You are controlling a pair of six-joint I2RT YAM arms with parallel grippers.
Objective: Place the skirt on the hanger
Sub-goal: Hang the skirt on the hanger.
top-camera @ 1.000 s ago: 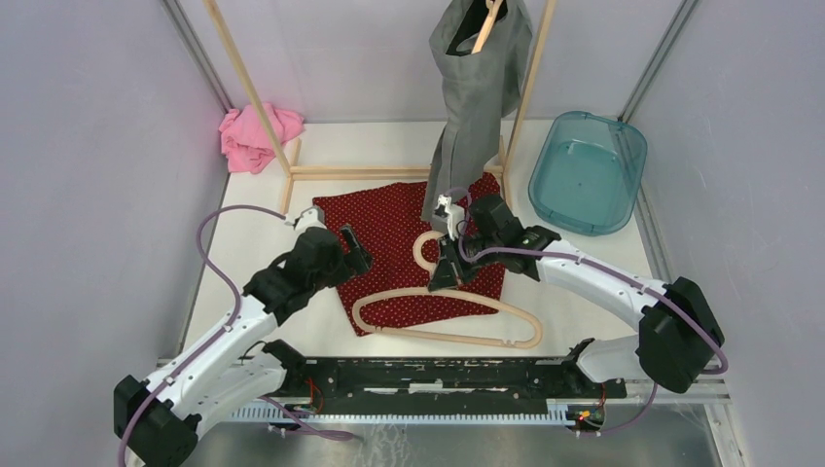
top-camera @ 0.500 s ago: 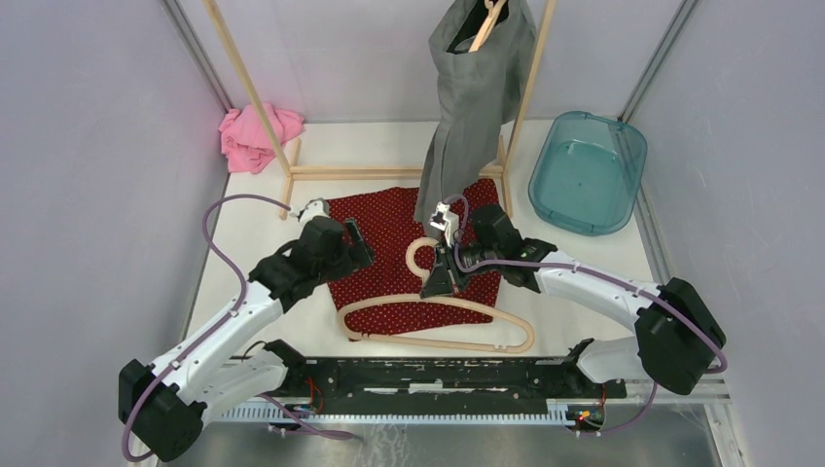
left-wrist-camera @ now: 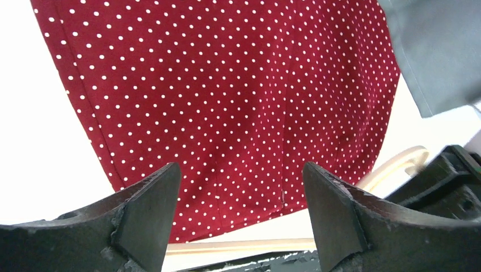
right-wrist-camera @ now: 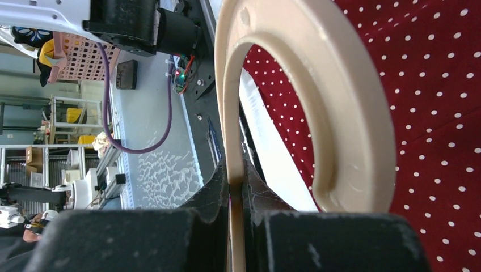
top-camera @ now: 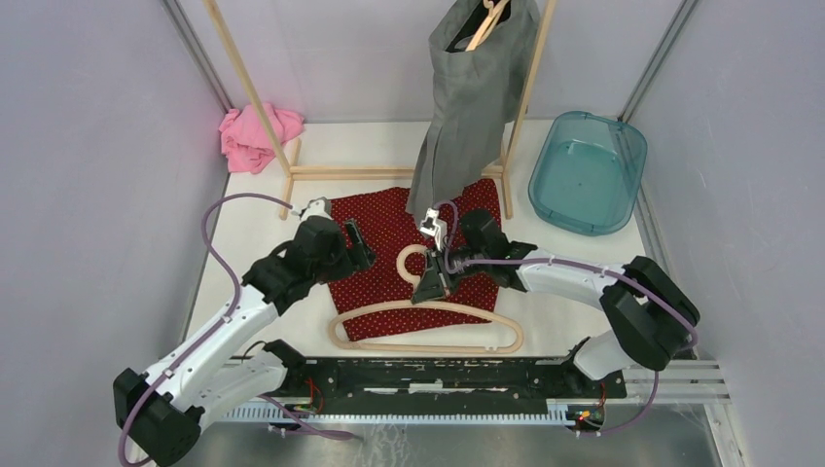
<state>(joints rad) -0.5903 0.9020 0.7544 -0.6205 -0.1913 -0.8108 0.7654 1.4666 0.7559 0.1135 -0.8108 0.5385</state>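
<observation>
The red polka-dot skirt (top-camera: 389,229) lies flat on the white worktop (top-camera: 253,253), a thin woven cloth with small white dots and a stitched hem along its left edge; its far edge lies under the hem of a grey garment (top-camera: 472,88). That garment hangs in soft folds from a pale wooden rack (top-camera: 243,88).

A cream hanger (top-camera: 428,347), smooth with a rounded hook, is held up over the skirt's near part, its long bar above bare worktop beyond the hem. The right hand (right-wrist-camera: 235,181) is clamped tight on the hanger's thin neck just below the hook, which curves up over the dotted cloth.

The left hand (left-wrist-camera: 239,170) hovers over the skirt's left side, its dark fingers spread wide with nothing between them. Bare worktop lies left of the skirt.

A crumpled pink cloth (top-camera: 255,131) lies in the far left corner by the rack's foot. A clear teal plastic tub (top-camera: 589,170) with rounded corners sits far right, well apart from the skirt.
</observation>
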